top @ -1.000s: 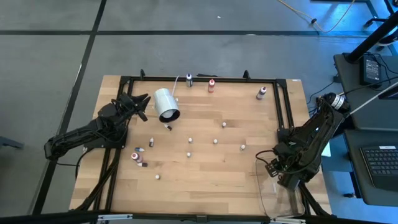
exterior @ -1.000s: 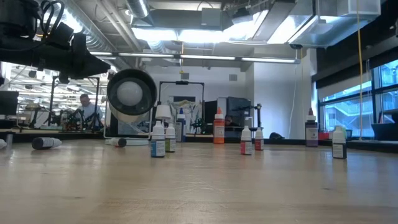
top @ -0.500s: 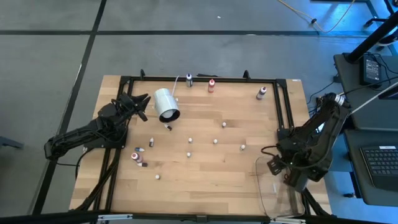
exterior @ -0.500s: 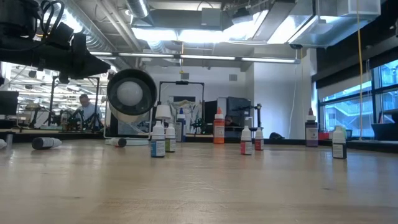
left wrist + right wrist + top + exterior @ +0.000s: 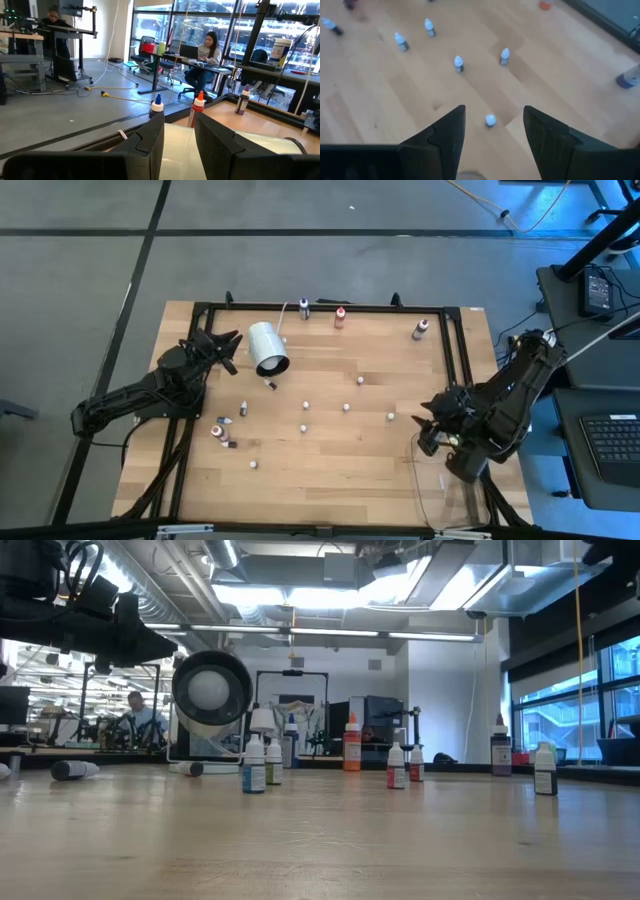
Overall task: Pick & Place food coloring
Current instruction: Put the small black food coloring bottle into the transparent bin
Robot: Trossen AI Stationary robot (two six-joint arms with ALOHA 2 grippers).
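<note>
Claw work starts at the left: the left claw (image 5: 228, 346) sits near the worktop's (image 5: 330, 460) far-left corner, its fingers (image 5: 150, 140) standing a narrow gap apart with nothing between them, pointed at the white cylinder (image 5: 267, 348) that lies on its side just beside it. That looks like a waiting pose, perhaps steadying or guarding the cylinder as the likely drop target, though I cannot tell whether it touches it. Just past the cylinder a bottle (image 5: 270, 384) lies near its mouth, and a small cluster (image 5: 222, 430) sits toward the near-left, some tipped over. Across the middle, white-capped bottles (image 5: 305, 407) stand upright and well apart, which leaves room for fingers to straddle one. Along the far rail stand a dark-capped bottle (image 5: 304, 307), an orange one (image 5: 340, 317) and a darker one (image 5: 420, 329). At the right, the right claw (image 5: 432, 420) hangs above the worktop's right edge, released and empty, fingers (image 5: 445, 135) half open. Its wrist view frames the nearest bottle (image 5: 490, 120) between them, so it is probably lining up to descend on that one first.
</note>
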